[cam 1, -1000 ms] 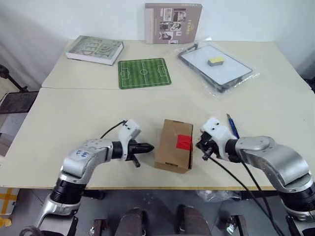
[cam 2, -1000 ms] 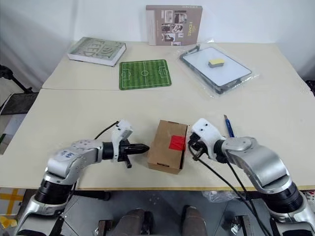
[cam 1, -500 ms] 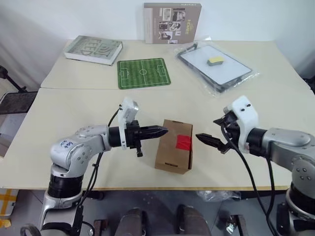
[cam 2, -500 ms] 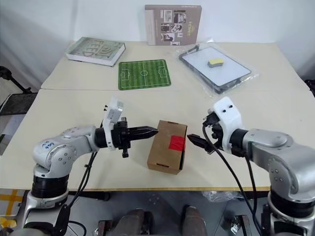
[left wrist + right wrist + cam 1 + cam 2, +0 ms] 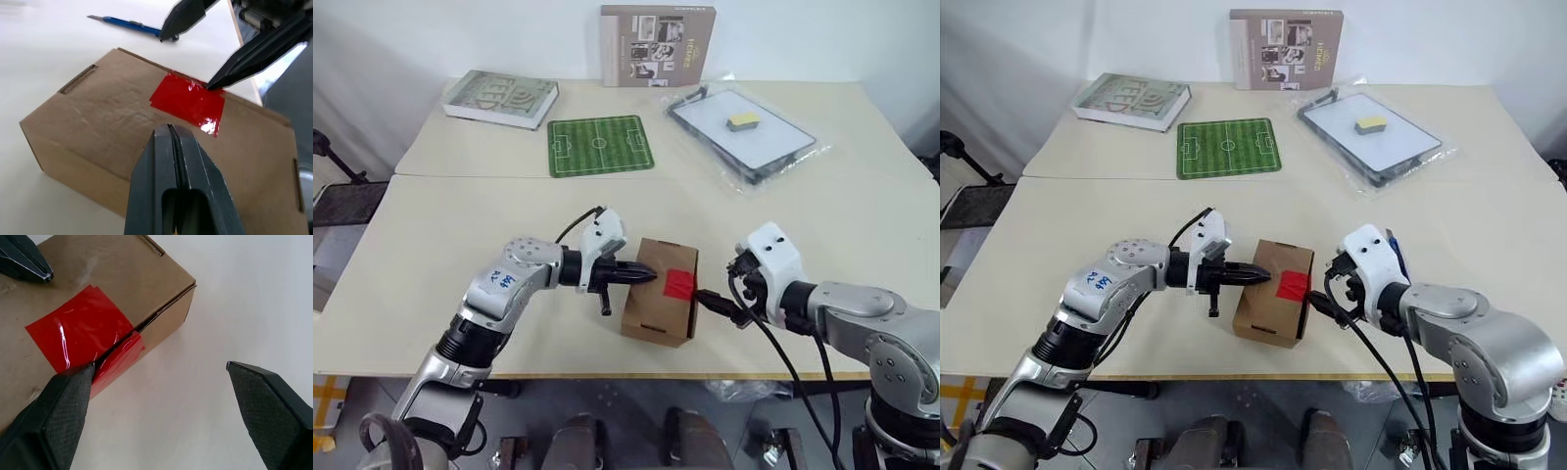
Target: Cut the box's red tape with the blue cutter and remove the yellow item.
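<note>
Cardboard box (image 5: 659, 291), one only, sits near the front edge of the table (image 5: 460, 225), between the two grippers; it is plain brown, oblong, with slotted flaps and a slightly creased top. Farther back lie one book (image 5: 501, 98), one green mat printed as a football pitch (image 5: 599, 146), one grey printed carton (image 5: 657, 46) standing upright, and one dark-framed white board in a clear bag (image 5: 744, 132) with a yellow sponge (image 5: 741, 120) on it. One patch of red tape (image 5: 188, 102), glossy and square, folds over the box's top edge on the side facing the right gripper. One blue cutter (image 5: 132, 24), slim and pen-shaped, lies on the table beyond the box, behind the right gripper. The left gripper (image 5: 641, 275) has its jaws pressed together, empty, with the tip over the box top. The right gripper (image 5: 161, 406) is spread wide, gripping nothing; one finger (image 5: 58, 411) touches the tape at the box's edge, the other is over bare table.
</note>
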`<state>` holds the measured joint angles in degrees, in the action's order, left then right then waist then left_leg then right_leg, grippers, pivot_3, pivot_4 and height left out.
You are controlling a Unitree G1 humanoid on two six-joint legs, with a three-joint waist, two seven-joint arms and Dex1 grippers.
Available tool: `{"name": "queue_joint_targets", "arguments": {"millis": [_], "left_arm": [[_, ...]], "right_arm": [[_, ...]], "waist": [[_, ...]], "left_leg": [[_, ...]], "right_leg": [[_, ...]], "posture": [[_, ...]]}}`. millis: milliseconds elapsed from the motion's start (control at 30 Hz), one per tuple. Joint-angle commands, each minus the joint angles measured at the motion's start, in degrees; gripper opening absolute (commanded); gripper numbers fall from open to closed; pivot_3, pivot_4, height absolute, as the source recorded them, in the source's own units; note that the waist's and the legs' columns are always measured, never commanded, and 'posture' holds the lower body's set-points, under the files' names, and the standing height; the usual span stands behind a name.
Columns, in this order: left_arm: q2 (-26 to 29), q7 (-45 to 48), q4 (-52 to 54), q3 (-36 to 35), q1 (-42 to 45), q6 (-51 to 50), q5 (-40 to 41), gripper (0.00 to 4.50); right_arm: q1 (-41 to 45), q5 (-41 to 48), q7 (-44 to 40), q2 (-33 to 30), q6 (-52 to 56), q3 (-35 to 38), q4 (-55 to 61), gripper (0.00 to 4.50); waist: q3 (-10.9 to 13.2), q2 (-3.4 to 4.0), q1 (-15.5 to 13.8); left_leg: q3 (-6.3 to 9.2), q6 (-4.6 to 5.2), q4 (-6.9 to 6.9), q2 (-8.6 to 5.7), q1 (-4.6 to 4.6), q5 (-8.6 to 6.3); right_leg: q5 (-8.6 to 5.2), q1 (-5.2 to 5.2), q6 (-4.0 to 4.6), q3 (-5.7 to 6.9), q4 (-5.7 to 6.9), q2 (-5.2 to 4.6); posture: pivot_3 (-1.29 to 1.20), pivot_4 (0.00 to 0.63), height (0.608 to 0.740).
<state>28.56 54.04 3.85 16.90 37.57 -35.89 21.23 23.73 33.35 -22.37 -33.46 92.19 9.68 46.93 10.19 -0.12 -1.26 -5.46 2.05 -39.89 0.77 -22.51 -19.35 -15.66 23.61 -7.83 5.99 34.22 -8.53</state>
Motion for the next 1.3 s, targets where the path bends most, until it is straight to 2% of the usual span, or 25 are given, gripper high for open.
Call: {"name": "queue_joint_targets", "arguments": {"millis": [33, 100, 267, 467, 633, 867, 933, 1000, 1300], "left_arm": [[1.6, 1.7, -0.9, 2.5, 0.0, 0.3, -3.2, 0.00], [1.5, 2.0, -1.0, 2.7, -0.1, 0.4, -3.6, 0.00], [1.3, 2.1, -0.7, 2.7, -0.1, 0.2, -4.0, 0.00], [0.9, 1.7, -0.4, 2.4, -0.3, -0.2, -4.5, 0.00], [0.7, 1.5, 0.3, 2.4, -1.1, -0.5, -4.4, 0.00], [0.5, 0.1, 1.4, 1.7, -1.6, -1.7, -4.0, 0.00], [0.4, -0.1, 1.6, 1.6, -1.7, -1.8, -4.0, 0.00], [0.4, -0.5, 1.8, 1.4, -1.8, -2.0, -4.0, 0.00], [-0.1, -1.5, 3.0, 1.0, -2.5, -2.7, -3.8, 0.00]], "right_arm": [[-0.5, 1.1, -0.7, -2.5, 0.3, -0.9, 1.1, 4.47], [-0.4, 1.3, -1.3, -3.8, 0.3, -2.2, 0.9, 4.47], [-2.3, -1.0, -2.2, -11.6, -5.4, -10.1, -2.9, 4.47], [2.4, -2.8, -1.3, -8.0, -10.4, -11.9, -11.2, 4.47], [2.9, -5.6, -0.8, -7.8, -13.8, -15.5, -16.6, 4.47], [-0.4, -14.9, -5.2, -19.9, -26.1, -28.0, -19.8, 4.47], [-0.3, -15.3, -6.1, -20.2, -27.8, -27.6, -21.3, 4.47], [0.1, -12.5, -6.9, -17.6, -25.7, -23.5, -22.2, 4.47], [4.3, -0.8, -7.2, -4.0, -0.9, -3.0, -28.6, 4.47]], "waist": [[0.0, 0.00, 0.0], [0.0, 0.00, 0.0], [-0.1, -0.11, 0.0], [-0.1, -0.11, 0.1], [-0.1, -0.12, -0.1], [-0.1, -0.17, -0.1], [-0.2, -0.33, -0.2], [-0.3, -0.39, -0.1], [-0.3, -0.38, -0.2]], "left_leg": [[0.00, 0.00, 0.00, 0.02, 0.00, 0.00], [0.01, 0.02, 0.00, 0.03, 0.04, -0.01], [0.05, 0.09, 0.02, 0.07, 0.12, -0.05], [0.00, 0.09, 0.00, 0.08, 0.12, -0.04], [0.01, 0.10, 0.01, 0.09, 0.10, -0.04], [0.04, 0.12, 0.00, 0.06, 0.15, -0.06], [0.06, 0.12, -0.01, 0.08, 0.20, -0.06], [0.07, 0.12, -0.03, 0.10, 0.22, -0.06], [0.10, 0.11, -0.06, 0.17, 0.19, -0.06]], "right_leg": [[0.00, -0.01, 0.00, 0.00, -0.01, 0.00], [0.00, -0.04, 0.00, 0.00, -0.01, 0.00], [0.00, -0.16, 0.00, 0.01, -0.07, -0.01], [0.00, -0.15, -0.01, 0.00, -0.05, -0.02], [0.00, -0.15, -0.01, 0.02, -0.08, -0.02], [0.01, -0.26, -0.01, 0.06, -0.16, -0.03], [0.01, -0.35, -0.02, 0.07, -0.20, -0.03], [0.02, -0.38, -0.03, 0.07, -0.20, -0.03], [0.05, -0.36, -0.01, 0.07, -0.16, -0.06]], "posture": [[0.00, 0.150, 0.740], [0.00, 0.150, 0.740], [0.00, 0.150, 0.740], [0.00, 0.150, 0.740], [0.00, 0.150, 0.740], [0.00, 0.150, 0.740], [0.00, 0.150, 0.740], [0.00, 0.150, 0.740], [0.00, 0.150, 0.740]]}}
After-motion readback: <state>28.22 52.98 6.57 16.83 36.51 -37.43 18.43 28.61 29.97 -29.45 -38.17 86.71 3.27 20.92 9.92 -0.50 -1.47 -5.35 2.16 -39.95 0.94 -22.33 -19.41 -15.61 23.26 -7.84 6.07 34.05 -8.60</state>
